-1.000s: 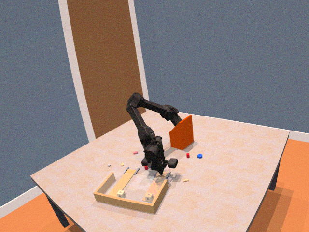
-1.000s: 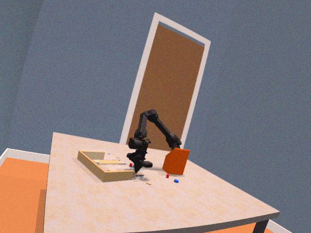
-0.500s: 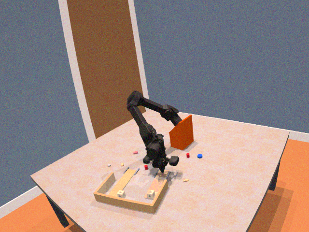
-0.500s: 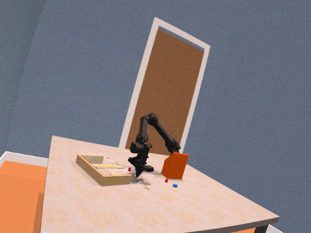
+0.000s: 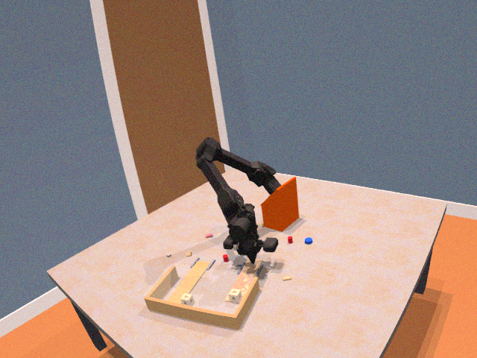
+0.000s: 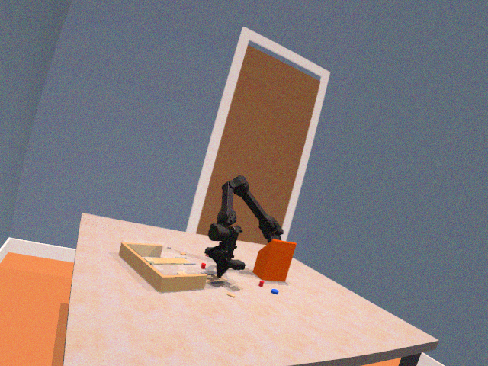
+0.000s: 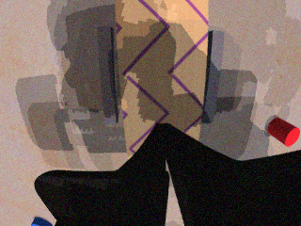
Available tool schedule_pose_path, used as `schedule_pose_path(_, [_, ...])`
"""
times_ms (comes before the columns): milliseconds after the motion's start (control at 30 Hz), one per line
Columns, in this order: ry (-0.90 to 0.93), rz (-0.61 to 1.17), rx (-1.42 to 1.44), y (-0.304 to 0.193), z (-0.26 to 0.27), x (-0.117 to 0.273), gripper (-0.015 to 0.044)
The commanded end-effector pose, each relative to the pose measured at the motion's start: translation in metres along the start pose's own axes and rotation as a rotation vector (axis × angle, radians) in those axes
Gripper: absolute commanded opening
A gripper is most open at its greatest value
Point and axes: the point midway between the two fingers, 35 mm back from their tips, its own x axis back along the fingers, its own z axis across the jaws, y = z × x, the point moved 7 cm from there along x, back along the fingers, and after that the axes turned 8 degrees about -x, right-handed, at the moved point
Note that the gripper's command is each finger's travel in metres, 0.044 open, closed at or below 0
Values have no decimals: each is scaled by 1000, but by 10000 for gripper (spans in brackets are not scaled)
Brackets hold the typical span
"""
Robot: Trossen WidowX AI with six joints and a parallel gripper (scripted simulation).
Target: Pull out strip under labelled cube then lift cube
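Note:
My gripper [image 5: 253, 262] [image 6: 219, 276] [image 7: 162, 128] is shut and empty, fingertips down over the outer end of the zigzag-patterned strip [image 5: 241, 283] [image 7: 188, 28]. Whether the tips touch it is not clear. That strip runs between two grey rails into the open side of the wooden tray [image 5: 192, 312] [image 6: 183, 284]. A white cube [image 5: 234, 294] with dark marks sits at its inner end. A plain yellow strip [image 5: 194, 278] [image 6: 169, 261] lies parallel, with another marked white cube [image 5: 187, 298] at its inner end. The marks are too blurred to read.
An orange panel [image 5: 280, 206] [image 6: 274, 261] stands near the arm's base. A red cylinder [image 5: 225, 258] [image 6: 203, 265] [image 7: 284, 132] lies between the strips' outer ends. Another red cylinder [image 5: 290, 239] [image 6: 261, 283], a blue disc [image 5: 308, 240] [image 6: 274, 291] and a small yellow piece [image 5: 287, 278] [image 6: 230, 294] lie beyond the gripper.

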Motion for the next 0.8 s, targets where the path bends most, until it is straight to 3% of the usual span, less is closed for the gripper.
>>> schedule_pose_path(0, [-4, 19, 4, -12, -1, -4, 0])
schedule_pose_path(767, [-5, 20, 5, -47, -4, -4, 0])
